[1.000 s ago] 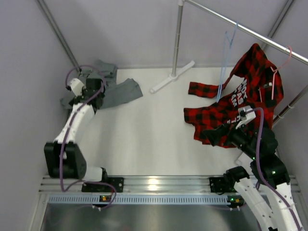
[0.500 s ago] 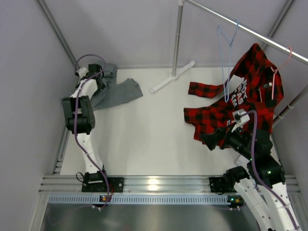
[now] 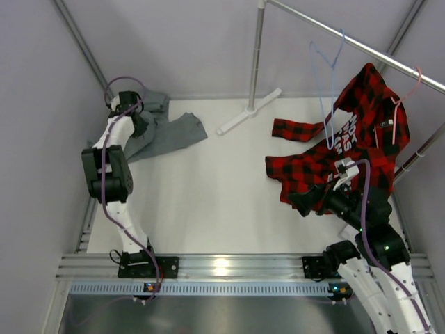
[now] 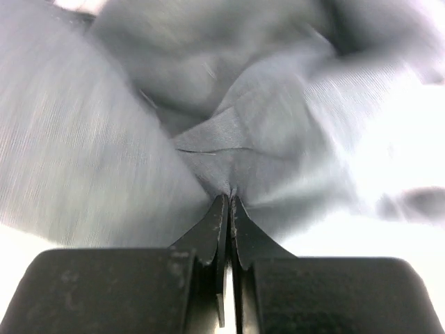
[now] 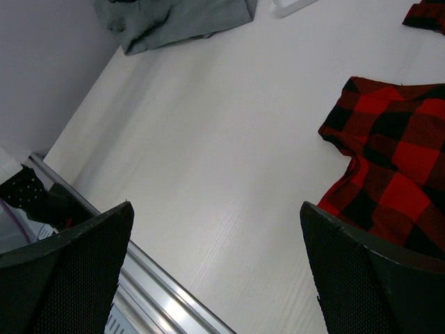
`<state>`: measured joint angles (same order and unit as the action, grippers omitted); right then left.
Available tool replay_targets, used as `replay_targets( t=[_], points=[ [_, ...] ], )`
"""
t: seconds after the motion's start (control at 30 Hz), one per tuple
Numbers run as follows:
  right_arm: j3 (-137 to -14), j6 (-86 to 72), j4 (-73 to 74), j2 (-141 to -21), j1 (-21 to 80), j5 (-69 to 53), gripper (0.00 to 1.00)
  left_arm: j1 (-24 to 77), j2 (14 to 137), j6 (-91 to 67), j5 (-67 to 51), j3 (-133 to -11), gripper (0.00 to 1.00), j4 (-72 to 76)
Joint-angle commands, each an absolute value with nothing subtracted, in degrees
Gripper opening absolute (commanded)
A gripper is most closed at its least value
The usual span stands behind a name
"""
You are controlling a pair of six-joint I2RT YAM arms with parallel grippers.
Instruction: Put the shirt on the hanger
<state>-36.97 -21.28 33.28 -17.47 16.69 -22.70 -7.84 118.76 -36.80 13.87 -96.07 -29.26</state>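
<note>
Looking from above, the shirt (image 3: 170, 133) lies crumpled at the table's (image 3: 222, 202) far-left corner, well apart from the hanger (image 3: 320, 97). The left wrist view shows the left claw (image 4: 229, 202) clamped on a thin, limp fold, which is probably light and droopy, so the collar would likely give a surer hold. In the right wrist view, the right claw (image 5: 219, 278) gapes apart, empty.

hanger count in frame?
2. A light-blue hanger hangs bare on the rail, left of the plaid shirt. A pink hanger is farther right on the rail, with the plaid shirt on it. Another could be hidden under that shirt.
</note>
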Motion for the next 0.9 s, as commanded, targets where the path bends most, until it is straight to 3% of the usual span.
replay_targets(
  t=[0.0,0.13,0.27,0.4,0.53,0.63,0.77,0.87],
  points=[
    [-37.0,-22.5,27.4,-19.2,16.0,-24.2,1.00,-1.9,100.1,-34.1,9.1,-89.9,0.00,-22.6],
    [-37.3,-22.6,26.0,-20.4,16.0,-23.8,1.00,6.9,86.9,-28.7,9.0,-79.2,0.00,-20.1],
    [-38.8,-21.4,25.5,-22.5,16.0,-25.4,0.99,20.2,74.5,-23.0,7.2,-76.0,0.00,-20.7],
    [-41.9,-18.6,25.1,-24.6,16.0,-28.6,0.99,22.3,63.7,-20.0,-10.2,-80.4,0.00,-24.7],
    [-43.9,-16.9,24.4,-26.4,16.0,-30.3,0.99,22.3,59.6,-17.1,-19.5,-89.2,0.00,-32.8],
    [-43.2,-17.2,21.0,-27.2,16.0,-34.3,1.00,22.2,59.4,-15.5,-19.6,-95.0,0.00,-36.7],
    [-39.2,-21.4,6.4,-32.5,16.0,-50.3,1.00,22.2,64.6,-14.2,-14.7,-102.9,0.00,-45.8],
    [-39.5,-20.6,0.6,-39.4,17.5,-51.4,0.99,22.1,68.3,-13.9,-14.7,-108.4,0.00,-48.2]
  ],
)
